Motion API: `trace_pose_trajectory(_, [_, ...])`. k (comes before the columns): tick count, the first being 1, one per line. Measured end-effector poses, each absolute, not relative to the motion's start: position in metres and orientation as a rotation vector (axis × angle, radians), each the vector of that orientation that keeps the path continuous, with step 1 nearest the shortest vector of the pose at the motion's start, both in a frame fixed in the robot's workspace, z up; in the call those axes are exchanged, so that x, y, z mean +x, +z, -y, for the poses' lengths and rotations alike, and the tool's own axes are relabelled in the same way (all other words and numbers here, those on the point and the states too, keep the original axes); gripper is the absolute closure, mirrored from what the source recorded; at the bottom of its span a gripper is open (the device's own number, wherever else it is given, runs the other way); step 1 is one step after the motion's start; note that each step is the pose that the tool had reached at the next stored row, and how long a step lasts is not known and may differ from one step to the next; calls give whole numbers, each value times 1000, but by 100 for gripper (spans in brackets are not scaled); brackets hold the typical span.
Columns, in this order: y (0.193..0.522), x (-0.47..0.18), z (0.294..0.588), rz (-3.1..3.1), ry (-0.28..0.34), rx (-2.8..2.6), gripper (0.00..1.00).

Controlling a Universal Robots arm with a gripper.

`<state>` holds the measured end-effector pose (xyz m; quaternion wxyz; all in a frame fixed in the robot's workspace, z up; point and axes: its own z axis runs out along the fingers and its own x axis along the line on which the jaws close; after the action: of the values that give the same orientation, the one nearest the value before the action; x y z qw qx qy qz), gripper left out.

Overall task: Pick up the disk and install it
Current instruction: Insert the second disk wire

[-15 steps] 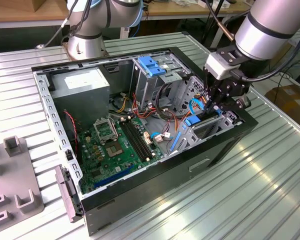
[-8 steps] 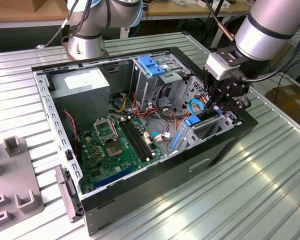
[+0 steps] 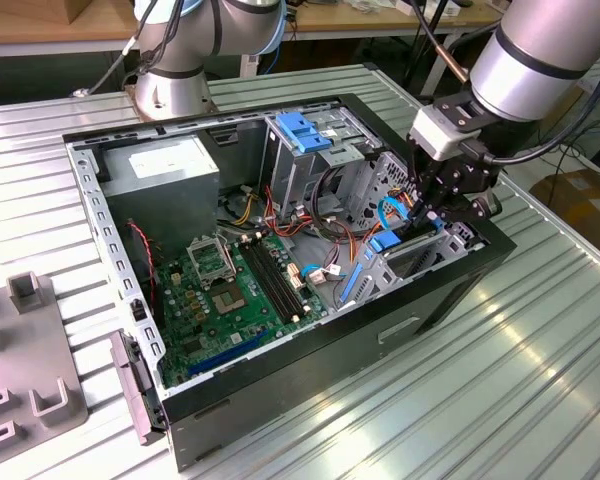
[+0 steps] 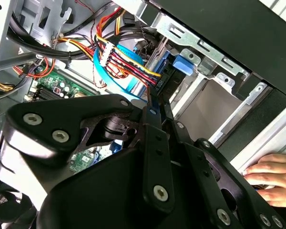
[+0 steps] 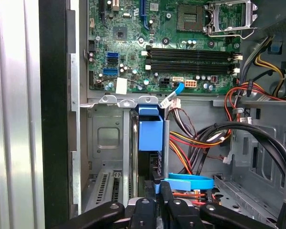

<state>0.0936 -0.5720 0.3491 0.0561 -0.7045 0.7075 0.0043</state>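
Note:
The disk (image 5: 150, 134) stands on edge in a narrow metal bay at the case's front corner, black with blue side rails and a blue end tab. In the exterior view the disk (image 3: 383, 244) sits low inside the open computer case (image 3: 310, 370), towards that view's right. My gripper (image 3: 432, 216) reaches down into that corner from above. In both wrist views the gripper (image 5: 159, 187) has its two black fingers (image 4: 150, 114) drawn close together on the disk's (image 4: 163, 75) near edge.
A bundle of red, yellow and black wires (image 5: 190, 143) and a thin blue cable (image 5: 190, 182) crowd the bay's side. The green motherboard (image 3: 230, 290) lies in the case floor, and the tall cage with a light-blue latch (image 3: 302, 130) stands behind. A person's hand (image 4: 271, 179) rests by the case rim.

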Motion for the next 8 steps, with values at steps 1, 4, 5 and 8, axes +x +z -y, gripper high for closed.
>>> trace_pose_trajectory(1, [349, 94, 572, -2145, 13, -2139, 84])
trace_pose_trajectory(4, [349, 94, 571, -2143, 13, -2141, 84])
trace_pose_trajectory(5, [348, 94, 571, -2142, 13, -2142, 84])
trace_pose_trajectory(8, [347, 94, 571, -2142, 13, -2143, 84])
